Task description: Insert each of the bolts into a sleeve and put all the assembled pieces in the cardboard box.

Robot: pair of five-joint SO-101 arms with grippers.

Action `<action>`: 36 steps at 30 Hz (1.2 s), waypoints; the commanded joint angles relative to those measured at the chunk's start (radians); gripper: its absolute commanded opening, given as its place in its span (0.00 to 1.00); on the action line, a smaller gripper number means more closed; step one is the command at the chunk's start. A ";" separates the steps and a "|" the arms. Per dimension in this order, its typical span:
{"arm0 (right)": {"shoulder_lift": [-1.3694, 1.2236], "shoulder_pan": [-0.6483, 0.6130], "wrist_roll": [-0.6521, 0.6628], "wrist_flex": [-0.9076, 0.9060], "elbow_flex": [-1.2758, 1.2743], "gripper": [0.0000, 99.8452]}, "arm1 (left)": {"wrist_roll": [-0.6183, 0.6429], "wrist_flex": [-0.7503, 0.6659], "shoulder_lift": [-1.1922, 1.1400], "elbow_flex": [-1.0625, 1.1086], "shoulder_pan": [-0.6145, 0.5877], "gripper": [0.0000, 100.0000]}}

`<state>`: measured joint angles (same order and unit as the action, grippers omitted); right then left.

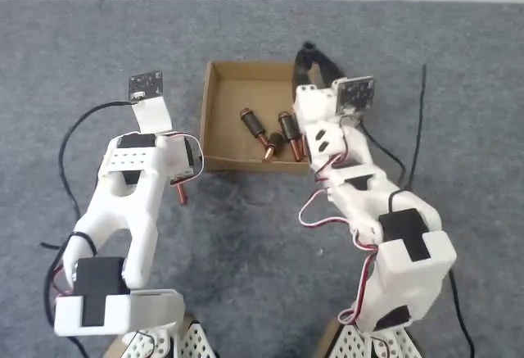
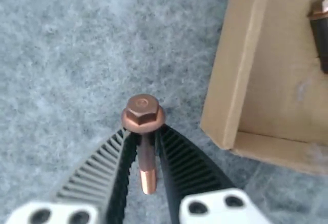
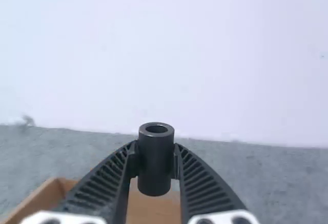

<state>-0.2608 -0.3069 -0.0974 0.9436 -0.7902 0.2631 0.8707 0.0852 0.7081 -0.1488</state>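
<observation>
Your L gripper [image 2: 146, 134] clamps the bolt [image 2: 144, 114] by its shank, just outside the box [image 2: 236, 70] corner. R gripper [image 3: 155, 148], aimed level above the box, pinches the sleeve [image 3: 156, 162]. 4 assembled pcs [image 1: 255, 129] lie inside.

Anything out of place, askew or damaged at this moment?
Nothing stands out. The left gripper is shut on a copper bolt beside the cardboard box, the right gripper is shut on a dark sleeve above it, and the assembled pieces lie inside the box.
</observation>
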 commanded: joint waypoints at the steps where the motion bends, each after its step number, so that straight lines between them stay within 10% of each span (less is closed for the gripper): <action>1: 0.070 -0.038 0.026 0.125 -0.078 0.01 | -0.011 -0.026 0.005 -0.008 0.008 0.01; 36: 0.645 -0.291 0.018 0.179 -0.876 0.01 | -0.005 -0.018 0.014 -0.130 0.009 0.01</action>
<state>0.3406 -0.5831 -0.0974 1.1262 -1.6464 0.2631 0.8692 0.0836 0.6728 -0.1473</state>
